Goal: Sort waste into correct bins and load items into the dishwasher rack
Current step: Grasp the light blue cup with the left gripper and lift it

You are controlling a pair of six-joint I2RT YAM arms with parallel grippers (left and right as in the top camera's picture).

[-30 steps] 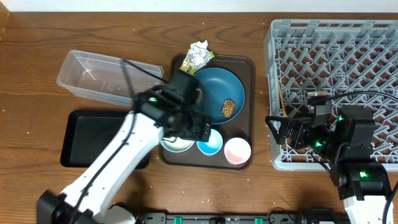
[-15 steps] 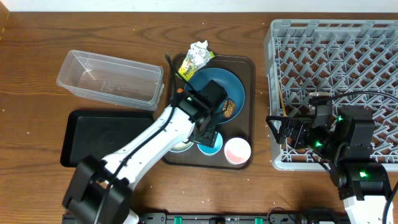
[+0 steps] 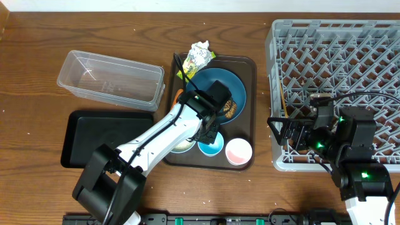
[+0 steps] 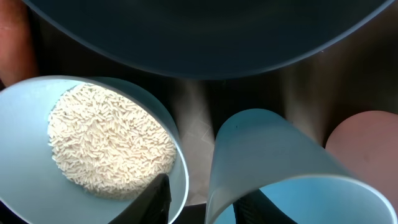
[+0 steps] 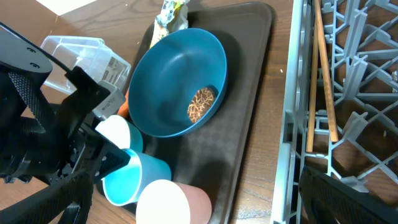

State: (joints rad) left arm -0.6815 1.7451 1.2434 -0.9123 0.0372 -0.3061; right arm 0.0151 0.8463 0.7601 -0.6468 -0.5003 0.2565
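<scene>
Blue-lined cup point(image 5: 132, 175) upright between left fingers point(image 5: 112, 160).

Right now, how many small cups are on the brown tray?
3. The blue-inside cup sits on the tray's front edge, upright, with the left gripper closing on its rim. The pink-inside cup stands just right of it. The white cup with grains is partly hidden under the left arm.

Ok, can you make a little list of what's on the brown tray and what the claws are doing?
Brown tray: holds the dishes
Big blue bowl: brown crumbs inside
White cup: white grains inside
Blue cup: upright
Pink cup: upright
Left claw: straddling the blue cup's rim
Right claw: open, beside the grey rack
</scene>
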